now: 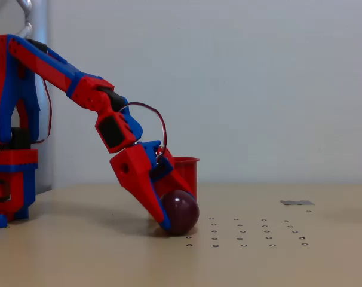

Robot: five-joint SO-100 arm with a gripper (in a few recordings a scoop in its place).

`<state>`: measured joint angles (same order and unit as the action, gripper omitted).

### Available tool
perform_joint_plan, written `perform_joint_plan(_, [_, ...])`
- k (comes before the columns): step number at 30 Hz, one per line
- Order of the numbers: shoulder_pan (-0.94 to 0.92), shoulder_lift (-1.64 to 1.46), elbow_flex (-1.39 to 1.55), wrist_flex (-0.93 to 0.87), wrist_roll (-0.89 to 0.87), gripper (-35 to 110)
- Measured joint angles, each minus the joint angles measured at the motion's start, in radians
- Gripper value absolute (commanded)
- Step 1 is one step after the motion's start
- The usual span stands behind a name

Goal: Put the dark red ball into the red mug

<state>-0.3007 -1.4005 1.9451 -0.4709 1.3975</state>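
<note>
Plain pale wall (258,78) behind a beige table (300,263) dotted with small rings.

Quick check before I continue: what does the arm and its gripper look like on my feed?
Red and blue plastic arm with blocky segments, black motor blocks at the joints, and a thin dark red cable looping above the wrist. The gripper has wedge-shaped red fingers with blue trim.

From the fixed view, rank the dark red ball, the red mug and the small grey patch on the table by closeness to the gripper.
1. Dark red ball: against the gripper, on the table.
2. Red mug: just behind the gripper, upright.
3. Grey patch: far right on the table.
</note>
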Motion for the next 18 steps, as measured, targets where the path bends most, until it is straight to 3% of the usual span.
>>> perform_joint_plan(18, [0.002,0.014,0.000,-0.005,-0.014,33])
